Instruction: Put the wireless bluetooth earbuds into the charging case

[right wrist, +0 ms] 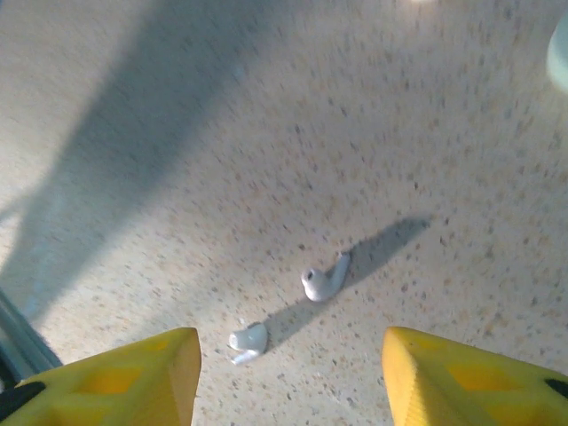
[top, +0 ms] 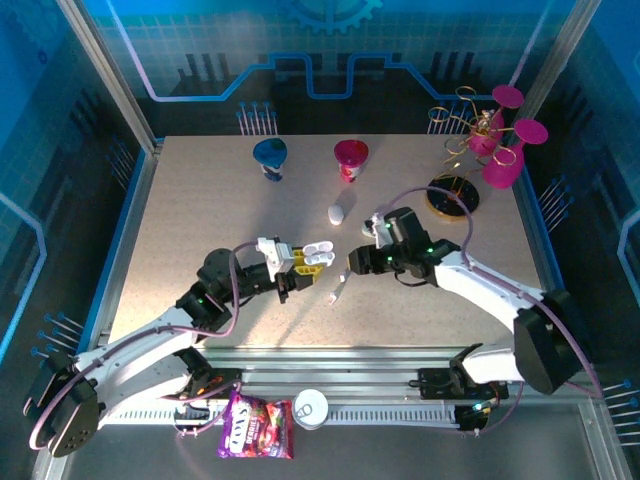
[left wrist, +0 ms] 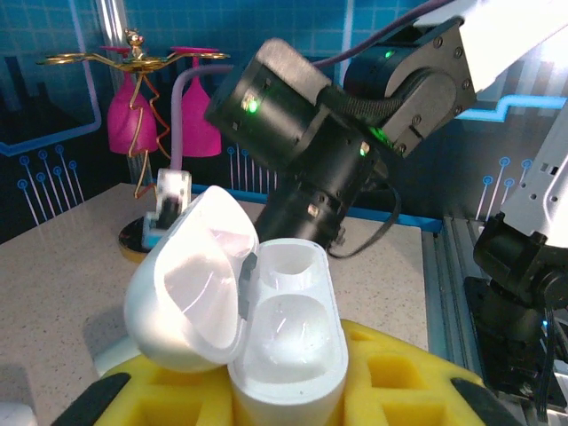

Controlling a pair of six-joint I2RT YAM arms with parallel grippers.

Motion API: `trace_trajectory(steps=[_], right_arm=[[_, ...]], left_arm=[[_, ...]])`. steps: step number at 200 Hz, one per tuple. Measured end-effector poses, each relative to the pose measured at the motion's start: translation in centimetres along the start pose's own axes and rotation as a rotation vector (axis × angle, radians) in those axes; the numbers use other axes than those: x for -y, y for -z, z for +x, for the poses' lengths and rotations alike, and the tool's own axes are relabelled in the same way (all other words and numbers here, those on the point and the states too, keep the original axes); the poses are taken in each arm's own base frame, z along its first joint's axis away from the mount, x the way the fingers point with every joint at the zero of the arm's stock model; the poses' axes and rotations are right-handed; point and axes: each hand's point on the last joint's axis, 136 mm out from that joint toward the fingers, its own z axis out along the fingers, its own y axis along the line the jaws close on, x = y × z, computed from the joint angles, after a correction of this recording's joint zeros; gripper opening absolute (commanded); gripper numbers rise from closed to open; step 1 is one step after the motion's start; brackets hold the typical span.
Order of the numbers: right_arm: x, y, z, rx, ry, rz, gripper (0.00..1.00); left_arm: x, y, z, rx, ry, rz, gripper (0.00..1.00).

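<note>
L gripper (top: pixel 303 263) is clamped tight on the charging case (top: pixel 317 251), approx mid-table. In the L wrist view its yellow fingers (left wrist: pixel 390 373) grip the lower body of the case (left wrist: pixel 288 342) from both sides. Case stands upright w/ the lid flipped open to the left, and both wells look empty.

R gripper (top: pixel 357 262) sits just right of the case, w/ a small gap btwn them. In the R wrist view its yellow fingertips (right wrist: pixel 133 377) stand apart at about mid width, w/ nothing btwn them and nothing held. Bare speckled table (right wrist: pixel 177 133) shows through the gap.

Two earbuds (right wrist: pixel 324 280) lie on the table ahead of the R gripper's gap. One has its stem pointing up-right and casts a long shadow. The second earbud (right wrist: pixel 247 339) lies nearer the left fingertip. The two are close but not touching, and neither fingertip touches either one. Can't tell how high the fingertips are above the surface.

Other items:
- closed white pebble-like case (top: pixel 337 212), further back
- blue cup (top: pixel 270 157) and pink cup (top: pixel 350 158), near the far edge
- pink glasses (top: pixel 500 165) on a gold wire stand, far right
- snack bag (top: pixel 255 425) and white round lid (top: pixel 310 408), by the near rail
</note>
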Motion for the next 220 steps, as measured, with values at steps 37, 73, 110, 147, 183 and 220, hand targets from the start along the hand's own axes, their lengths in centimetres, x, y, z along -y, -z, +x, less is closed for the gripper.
trace_trajectory(steps=[37, 73, 110, 147, 183, 220], right_arm=[[0.6, -2.6, 2.4, -0.113, -0.019, 0.072, 0.47], [0.2, -4.5, 2.2, -0.157, -0.017, 0.107, 0.46], [-2.4, -6.0, 2.7, -0.203, 0.059, 0.08, 0.45], [-3.1, -6.7, 3.6, -0.246, 0.071, 0.075, 0.41], [-2.9, -7.4, 4.8, -0.291, 0.021, 0.075, 0.39], [-3.0, -8.0, 5.9, -0.329, -0.004, 0.072, 0.38]], left_arm=[[0.1, 0.3, -0.4, 0.013, -0.011, -0.007, 0.02], [0.1, 0.3, -0.4, 0.013, -0.016, -0.007, 0.0], [0.2, 0.5, -0.4, 0.007, -0.018, -0.007, 0.0], [0.3, 0.8, -0.6, 0.01, -0.04, -0.011, 0.0], [0.3, 0.8, -0.4, 0.002, -0.035, -0.013, 0.0], [0.2, 0.6, 0.0, -0.012, -0.028, -0.013, 0.01]])
